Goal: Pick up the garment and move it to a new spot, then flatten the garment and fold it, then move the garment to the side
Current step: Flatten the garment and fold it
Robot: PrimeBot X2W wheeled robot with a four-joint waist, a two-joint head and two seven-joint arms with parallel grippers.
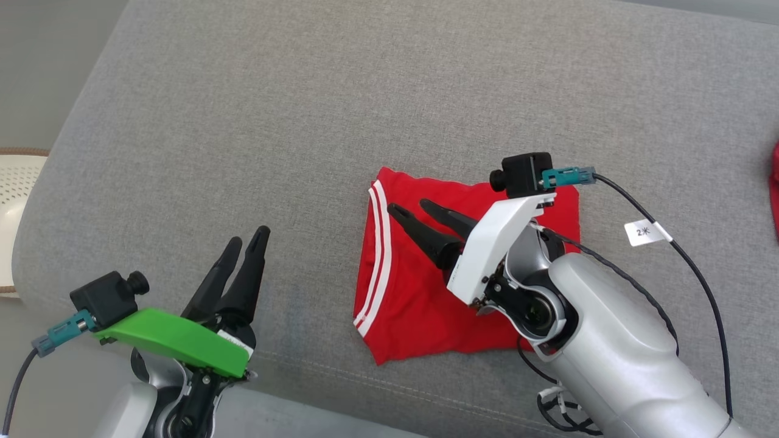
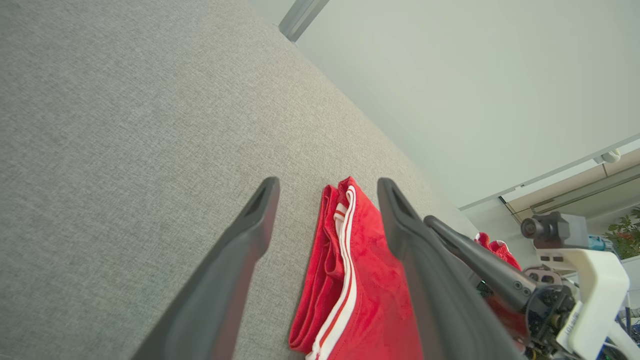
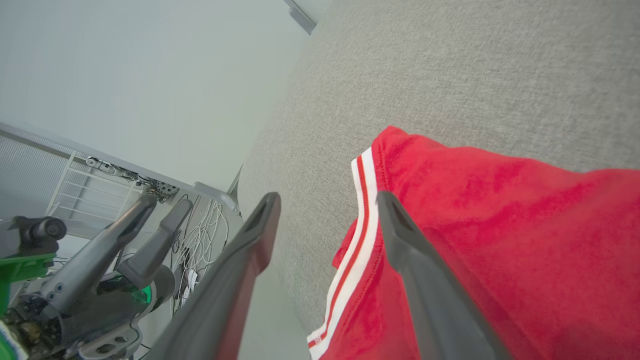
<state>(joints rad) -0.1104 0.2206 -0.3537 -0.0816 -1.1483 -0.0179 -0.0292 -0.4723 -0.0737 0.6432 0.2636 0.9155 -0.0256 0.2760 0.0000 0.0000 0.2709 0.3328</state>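
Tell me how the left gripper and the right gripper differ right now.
The left gripper wears a green cover; the right gripper wears a white cover. The left gripper hangs over bare grey cushion, clear of the red garment; the right gripper reaches over the garment, pointing toward its striped edge. Both have jaws open and hold nothing.
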